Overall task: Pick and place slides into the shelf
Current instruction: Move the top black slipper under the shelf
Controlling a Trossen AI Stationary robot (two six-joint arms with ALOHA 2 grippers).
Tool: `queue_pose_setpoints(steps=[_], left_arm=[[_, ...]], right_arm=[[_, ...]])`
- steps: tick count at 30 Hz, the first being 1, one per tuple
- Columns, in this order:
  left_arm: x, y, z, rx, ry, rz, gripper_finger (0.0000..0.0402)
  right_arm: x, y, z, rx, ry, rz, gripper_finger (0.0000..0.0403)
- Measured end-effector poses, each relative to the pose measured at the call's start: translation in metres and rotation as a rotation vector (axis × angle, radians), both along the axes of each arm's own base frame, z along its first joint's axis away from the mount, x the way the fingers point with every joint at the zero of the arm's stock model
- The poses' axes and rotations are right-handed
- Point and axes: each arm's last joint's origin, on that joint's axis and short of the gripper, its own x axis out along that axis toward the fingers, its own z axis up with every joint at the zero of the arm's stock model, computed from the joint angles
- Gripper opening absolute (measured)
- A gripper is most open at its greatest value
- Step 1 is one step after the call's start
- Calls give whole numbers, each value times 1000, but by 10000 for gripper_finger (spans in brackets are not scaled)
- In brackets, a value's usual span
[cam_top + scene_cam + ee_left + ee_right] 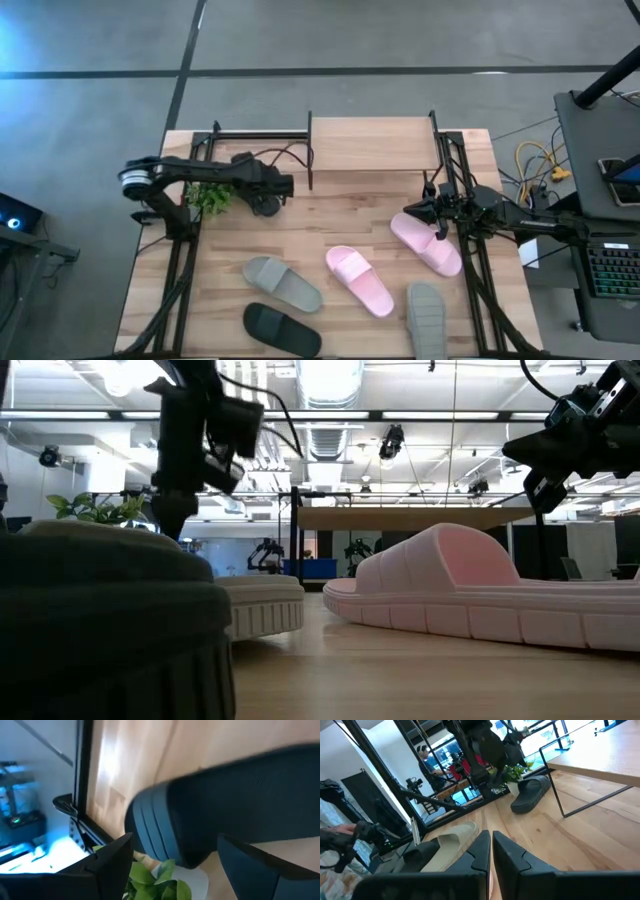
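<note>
At the left of the high view I have the left gripper (pixel 268 203) hanging over a black moulded slip-on slide (pixel 266 204) that lies beside the small green leafy plant (pixel 210 196), just left of the low shelf with the pale wooden plank top and thin black metal legs (pixel 372 142). In the left wrist view its fingers (pixel 107 860) stand wide apart with the black strap (pixel 210 815) between them, and I cannot tell whether they touch it. My worry here is that a grip on the rounded strap slips or twists, or that the leaves get caught as the fingers close, since the plant sits so close.

Moving right along the lower part of the frame, a grey slide (pixel 282 283) and a second black slide (pixel 283 329) lie on the table, then a pale pink ridged slide (pixel 359 279), then another grey one (pixel 424 318) at the bottom edge. All look soft, thick-soled, one broad strap each.

At the right, the right gripper (pixel 437 212) hovers with fingers pressed together, holding nothing, above the second pink slide (pixel 425 243). It waits close to the shelf's right legs; a careless swing could knock them. The shelf top looks bare in the high view.
</note>
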Motion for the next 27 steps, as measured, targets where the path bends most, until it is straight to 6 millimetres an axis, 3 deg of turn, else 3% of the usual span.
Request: queue_pose_setpoints(steps=[11,18,23,27], left_arm=[[5,17,-31,-66,140,54,270],[-1,35,-30,-147,112,104,270],[-1,35,-27,-214,56,124,270],[-3,38,-24,-105,91,102,270]], right_arm=[[0,0,0,0,0,0,13],[0,0,0,0,0,0,13],[0,0,0,0,0,0,13],[0,0,0,0,0,0,13]])
